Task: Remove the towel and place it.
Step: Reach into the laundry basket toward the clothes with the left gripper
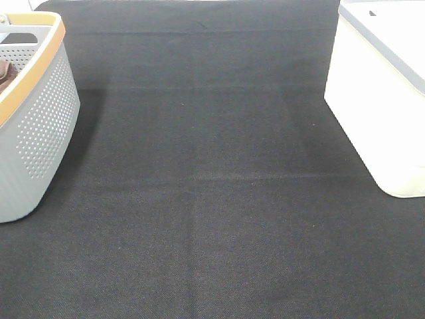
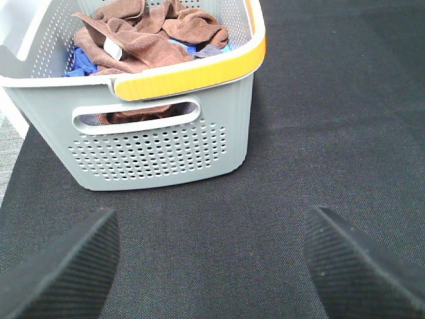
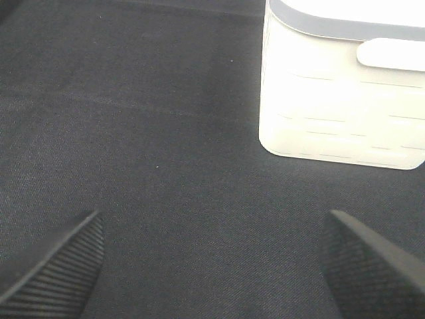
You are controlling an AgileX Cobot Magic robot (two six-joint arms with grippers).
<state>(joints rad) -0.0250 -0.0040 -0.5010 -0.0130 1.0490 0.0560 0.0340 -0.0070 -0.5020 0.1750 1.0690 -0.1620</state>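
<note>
**Operator:** Where do my grippers stand?

**Spotter:** Your left gripper (image 2: 212, 222) is spread wide with nothing between its pads. It hangs high over the black tabletop (image 2: 332, 133), a little short of the grey perforated basket (image 2: 159, 153). Your right gripper (image 3: 214, 222) is just as wide and just as empty. It is over bare tabletop, with the white bin (image 3: 339, 106) ahead of it and apart.

**Operator:** And the towel?

**Spotter:** The reddish-brown towel (image 2: 143, 36) lies crumpled on top of the heap inside the basket, its small white label (image 2: 113, 50) showing. A blue cloth (image 2: 78, 63) peeks out from under it, and more brown shows through the handle slot (image 2: 136, 114).

**Operator:** Which step am I on?

**Spotter:** I'd judge you are at the very beginning: no reach made, nothing lifted. Your left arm is the one facing the basket, so the pick looks like its job.

**Operator:** What does the next move need?

**Spotter:** You'll have to carry the left gripper over the yellow rim band (image 2: 192, 74) and the near wall. Then come down on a high fold of the towel. Close on brown fabric only, or the blue cloth may ride up with it. Where you set it down isn't stated. The open tabletop between basket and bin seems likely, but I can't tell.
</note>
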